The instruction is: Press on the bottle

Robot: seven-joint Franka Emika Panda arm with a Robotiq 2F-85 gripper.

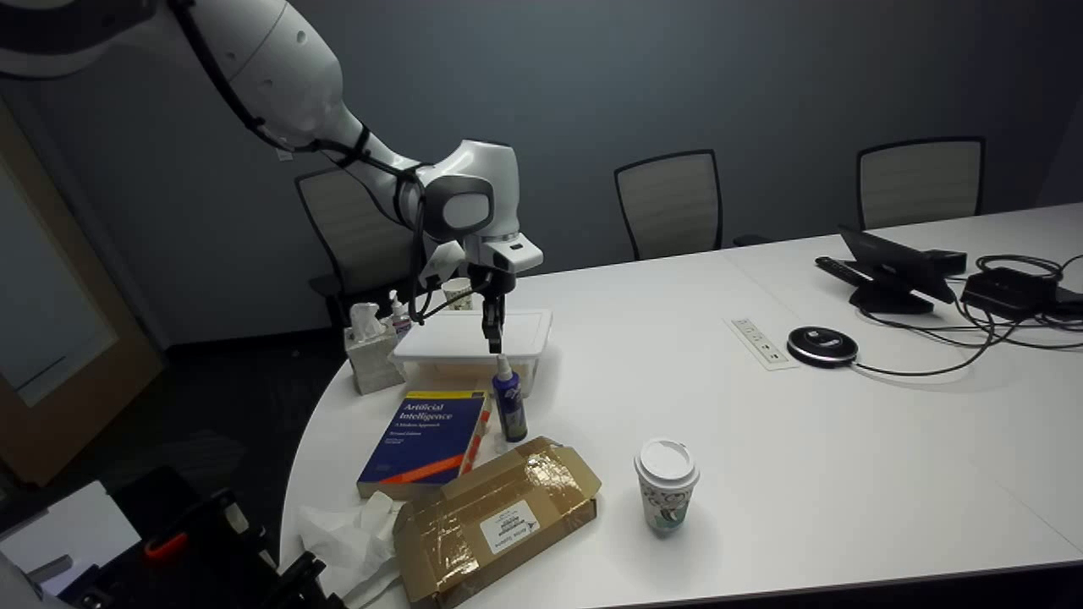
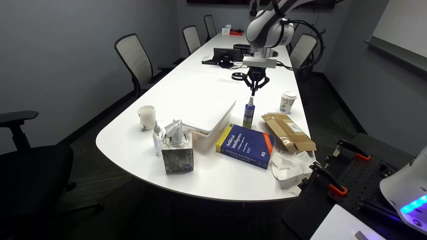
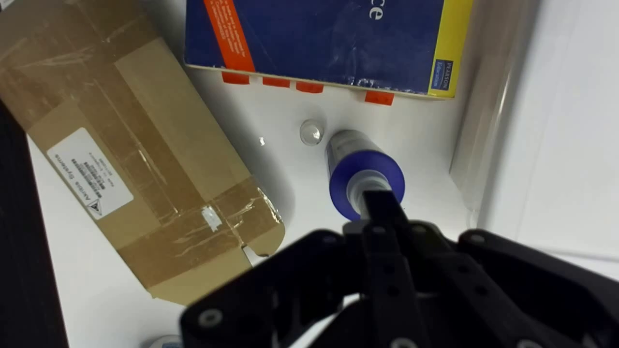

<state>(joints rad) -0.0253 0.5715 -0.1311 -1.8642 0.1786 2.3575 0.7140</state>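
The gripper points down with its fingers pressed together. The bottle stands upright just beneath the fingertips; whether they touch its pale nozzle is hard to make out.

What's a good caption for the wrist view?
Closed black jaws over a slim purple bottle, a flat brown cardboard box nearby.
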